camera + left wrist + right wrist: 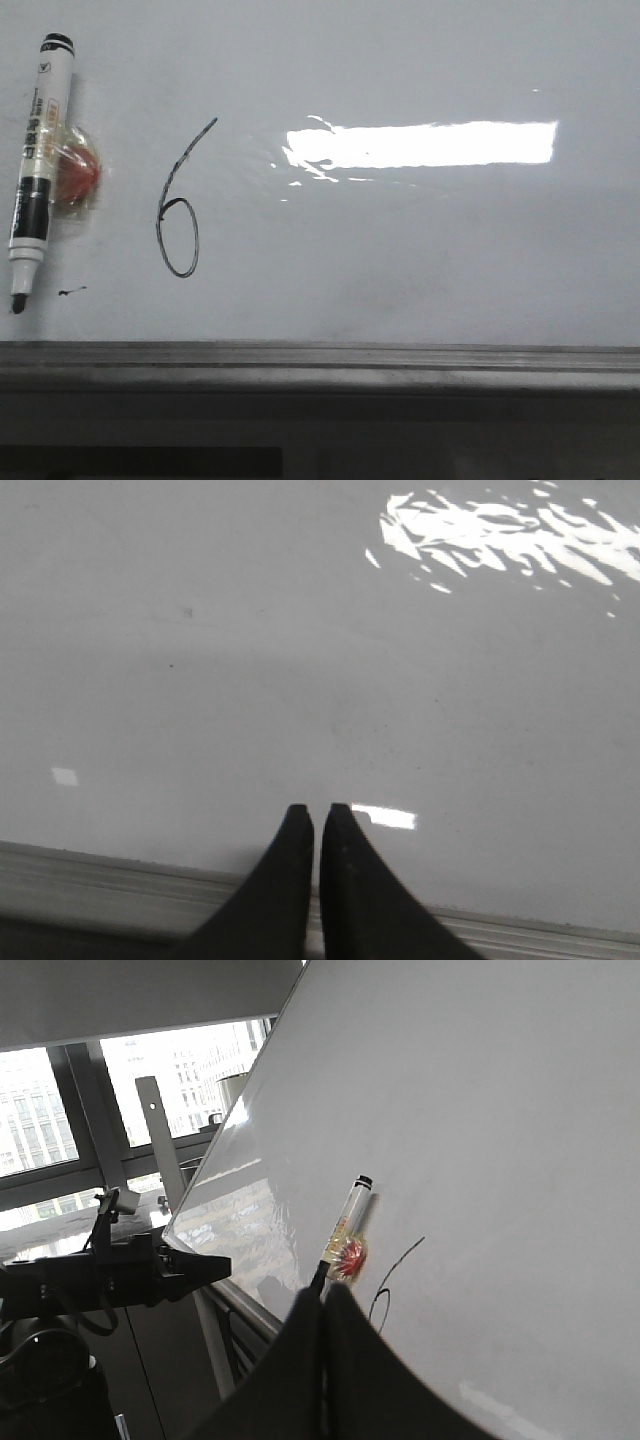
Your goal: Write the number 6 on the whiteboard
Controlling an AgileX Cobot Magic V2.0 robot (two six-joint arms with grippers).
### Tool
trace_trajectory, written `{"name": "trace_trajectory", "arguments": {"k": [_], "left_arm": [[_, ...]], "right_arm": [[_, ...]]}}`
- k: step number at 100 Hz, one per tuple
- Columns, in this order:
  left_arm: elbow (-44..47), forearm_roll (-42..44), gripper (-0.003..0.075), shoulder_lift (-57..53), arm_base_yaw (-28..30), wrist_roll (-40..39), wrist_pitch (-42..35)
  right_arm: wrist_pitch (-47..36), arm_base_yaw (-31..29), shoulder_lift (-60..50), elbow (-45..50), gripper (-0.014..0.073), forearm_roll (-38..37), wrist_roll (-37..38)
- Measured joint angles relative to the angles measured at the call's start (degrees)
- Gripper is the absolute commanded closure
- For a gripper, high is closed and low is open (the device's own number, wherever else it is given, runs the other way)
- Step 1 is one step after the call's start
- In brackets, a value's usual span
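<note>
At the left of the front frame, the number 6 (178,205) stands drawn on the whiteboard (420,260); a black marker (36,165) hangs beside it on a red holder (78,175), tip down; light, rigid, slick-barrelled, best gripped mid-barrel; left end effector (316,815) and right end effector (324,1295) both pressed together, empty.
</note>
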Motion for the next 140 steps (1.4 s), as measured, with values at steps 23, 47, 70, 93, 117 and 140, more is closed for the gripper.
{"name": "trace_trajectory", "arguments": {"k": [23, 47, 70, 93, 117, 140], "left_arm": [[0.00, 0.00, 0.0731, 0.00, 0.00, 0.00, 0.00], [0.00, 0.00, 0.0731, 0.00, 0.00, 0.00, 0.00], [0.00, 0.00, 0.0731, 0.00, 0.00, 0.00, 0.00], [0.00, 0.00, 0.0731, 0.00, 0.00, 0.00, 0.00], [0.00, 0.00, 0.0731, 0.00, 0.00, 0.00, 0.00], [0.00, 0.00, 0.0731, 0.00, 0.00, 0.00, 0.03]], "right_arm": [[1.15, -4.95, 0.00, 0.15, 0.0648, 0.00, 0.00], [1.18, -20.92, 0.21, 1.28, 0.0648, -0.58, 1.22], [0.18, -41.31, 0.21, 4.38, 0.0648, -9.27, 9.04], [8.51, -50.74, 0.21, 4.38, 0.0648, -12.61, 10.57], [23.40, -52.21, -4.73, 4.38, 0.0648, -10.46, 7.67], [27.45, -52.43, -5.11, 4.28, 0.0648, -10.23, 6.90]]}}
